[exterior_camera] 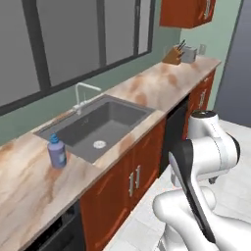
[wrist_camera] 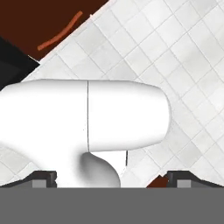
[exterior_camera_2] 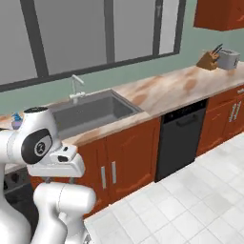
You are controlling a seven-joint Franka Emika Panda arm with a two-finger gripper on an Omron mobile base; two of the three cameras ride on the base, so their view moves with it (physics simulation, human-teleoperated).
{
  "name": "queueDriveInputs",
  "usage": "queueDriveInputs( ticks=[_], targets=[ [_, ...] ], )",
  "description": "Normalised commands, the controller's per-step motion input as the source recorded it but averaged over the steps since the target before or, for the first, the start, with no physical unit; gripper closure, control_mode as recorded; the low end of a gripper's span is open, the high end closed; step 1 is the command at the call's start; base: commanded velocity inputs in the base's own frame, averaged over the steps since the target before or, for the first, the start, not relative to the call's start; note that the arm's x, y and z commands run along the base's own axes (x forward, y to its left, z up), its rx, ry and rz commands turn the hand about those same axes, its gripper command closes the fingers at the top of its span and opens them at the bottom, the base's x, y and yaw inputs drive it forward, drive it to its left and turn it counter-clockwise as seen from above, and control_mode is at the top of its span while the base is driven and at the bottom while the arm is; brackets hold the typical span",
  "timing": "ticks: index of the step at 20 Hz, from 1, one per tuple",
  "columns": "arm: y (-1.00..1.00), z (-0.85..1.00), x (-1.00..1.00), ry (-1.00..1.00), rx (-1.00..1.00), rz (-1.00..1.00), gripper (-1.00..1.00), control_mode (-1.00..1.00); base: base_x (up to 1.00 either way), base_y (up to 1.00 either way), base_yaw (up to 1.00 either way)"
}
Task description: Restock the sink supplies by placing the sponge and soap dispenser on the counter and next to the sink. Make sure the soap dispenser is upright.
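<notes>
The soap dispenser (exterior_camera: 57,152) stands upright on the worktop (exterior_camera: 29,191), just beside the left rim of the sink (exterior_camera: 98,125), so it looks placed as the task asks: upright on the stone, not in the basin. In the right base view its blue pump top (exterior_camera_2: 16,117) peeks out past the arm's upper joint. I cannot find the sponge, so that half is probably still to do. The faucet (exterior_camera: 82,94) rises at the far edge of the sink. Far to the right sit a knife block (exterior_camera: 172,55) and a toaster (exterior_camera: 188,54). The tool (wrist_camera: 111,179) has its tips spread wide at the edges of the hand view, holding nothing, pointed down at the tiled floor (wrist_camera: 192,52), with the arm folded low in front of the cabinets (exterior_camera_2: 124,157).
</notes>
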Motion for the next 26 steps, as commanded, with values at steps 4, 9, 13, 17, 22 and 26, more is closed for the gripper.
queueDriveInputs(
  ticks=[4, 9, 13, 17, 22, 26],
  targets=[
    [0.0, 0.0, 0.0, 0.0, 0.0, 0.0, -1.0, 1.0, -0.02, -0.19, -0.94],
    [0.0, 0.0, 0.0, 0.0, 0.0, 0.0, -1.0, 1.0, 0.02, -0.39, -0.88],
    [0.0, 0.0, 0.0, 0.0, 0.0, 0.0, -1.0, 1.0, 0.41, -0.58, -0.8],
    [0.0, 0.0, 0.0, 0.0, 0.0, 0.0, -1.0, 1.0, 0.6, -0.79, -0.71],
    [0.0, 0.0, 0.0, 0.0, 0.0, 0.0, -1.0, 1.0, 0.86, -0.37, -0.63],
    [0.0, 0.0, 0.0, 0.0, 0.0, 0.0, -1.0, 1.0, 1.0, 0.08, -0.41]
  ],
)
